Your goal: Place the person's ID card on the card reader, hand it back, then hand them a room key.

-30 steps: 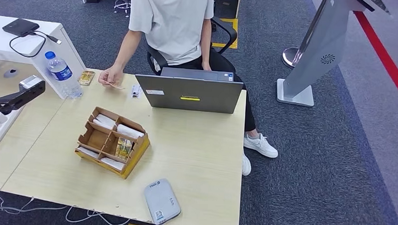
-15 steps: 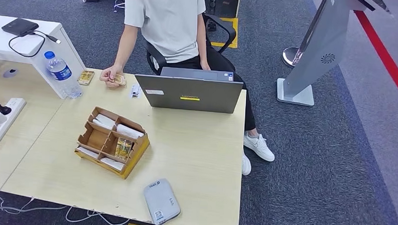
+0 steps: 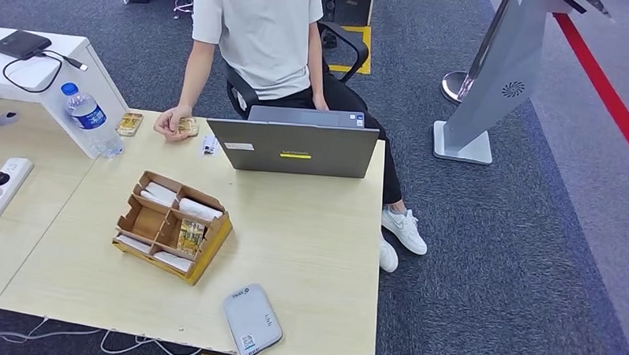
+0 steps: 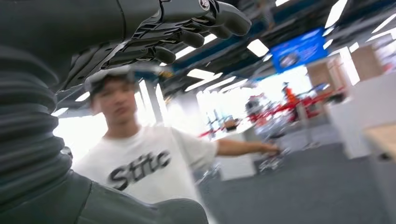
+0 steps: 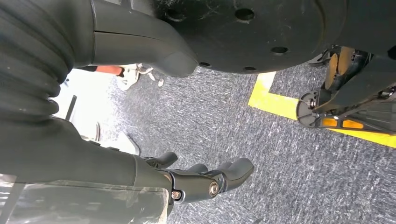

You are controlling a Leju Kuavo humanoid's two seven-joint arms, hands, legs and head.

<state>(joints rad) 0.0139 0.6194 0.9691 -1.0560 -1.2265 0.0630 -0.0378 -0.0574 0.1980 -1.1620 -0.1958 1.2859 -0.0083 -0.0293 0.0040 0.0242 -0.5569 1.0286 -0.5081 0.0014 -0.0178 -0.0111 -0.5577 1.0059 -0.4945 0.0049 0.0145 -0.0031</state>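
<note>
The table (image 3: 310,225) is pale wood-grain; on it sit a grey laptop (image 3: 293,147) with a small yellow label, a tan cardboard organiser (image 3: 172,226) holding white cards, and a light grey card reader (image 3: 253,320). The person (image 3: 257,33) wears a light grey T-shirt and white shoes. The water bottle (image 3: 91,119) is clear with a blue cap and label. The carpet (image 3: 514,255) is dark blue-grey, crossed by a red stripe

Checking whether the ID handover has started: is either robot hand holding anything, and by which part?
Nothing is held. The left hand and right hand both have empty fingers. The card is at the person's hand.
</note>
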